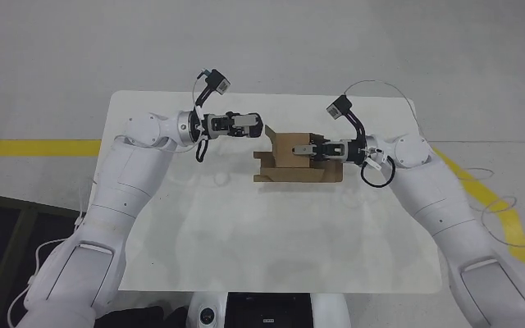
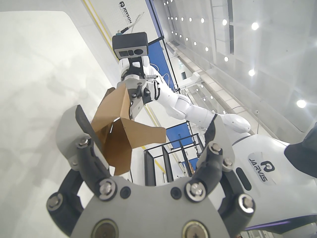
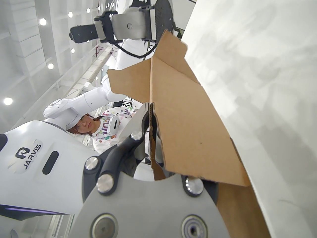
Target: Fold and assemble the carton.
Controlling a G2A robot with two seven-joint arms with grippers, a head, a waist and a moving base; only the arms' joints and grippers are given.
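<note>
Here the carton (image 1: 287, 164) sits half-formed on the bench (image 1: 205, 246), a little toward 12 o'clock from the bench's middle. Its walls are partly raised and its flaps are loose.

The right gripper (image 1: 302, 151) comes in from 3 o'clock and looks clamped on one upright panel. In the right wrist view a finger (image 3: 142, 122) presses against that panel's torn edge. The left gripper (image 1: 256, 125) hovers just beside the carton's 10 o'clock corner with its fingers wide apart, holding nothing.

The step in hand seems to be folding the loose flap that juts toward the left gripper. To do that well, the right gripper should probably keep its panel steady as an anchor. The left could then take the flap near its crease rather than its tip and turn it along the score line, so the board bends cleanly and the carton doesn't skid.

For room, the bench's 12 o'clock edge is the nearest one, so pushes are better aimed toward 6 o'clock, where wide bare bench lies. There is also free space at 9 o'clock for the left arm to swing.
</note>
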